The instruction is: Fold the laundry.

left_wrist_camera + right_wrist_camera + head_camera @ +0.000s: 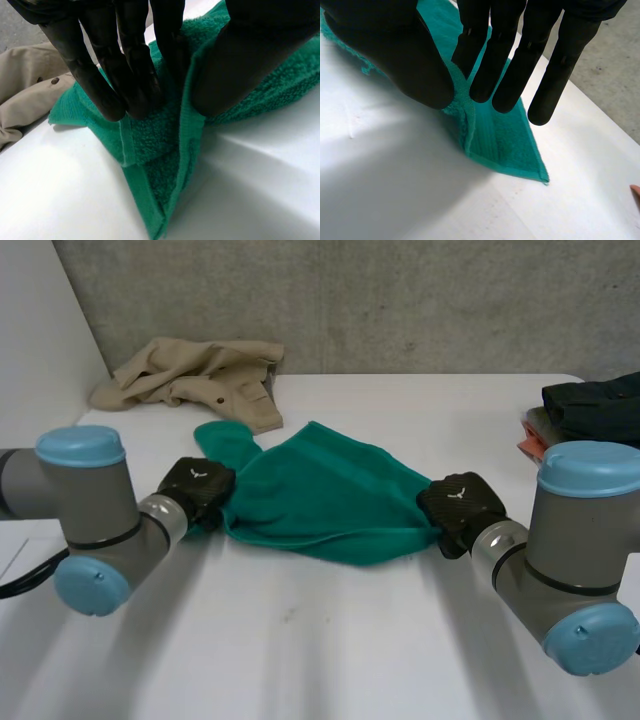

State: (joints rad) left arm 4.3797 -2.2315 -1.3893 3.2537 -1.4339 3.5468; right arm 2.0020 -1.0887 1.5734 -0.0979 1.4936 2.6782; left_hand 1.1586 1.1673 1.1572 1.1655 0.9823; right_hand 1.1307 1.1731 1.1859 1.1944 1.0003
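A green towel (325, 495) is held between my two hands, lying largely on the white table (320, 650). My left hand (197, 487) pinches the towel's left edge. In the left wrist view its fingers (107, 75) and thumb press a fold of the towel (160, 145) between them, and a corner droops below. My right hand (458, 505) holds the towel's right edge. In the right wrist view the thumb (402, 57) and fingers clamp the towel (500, 140), with a pointed corner resting on the table.
A beige garment (195, 380) lies crumpled at the back left of the table, also seen beside my left hand's fingers as beige garment (25, 95). Dark folded clothes (590, 405) sit stacked at the right edge.
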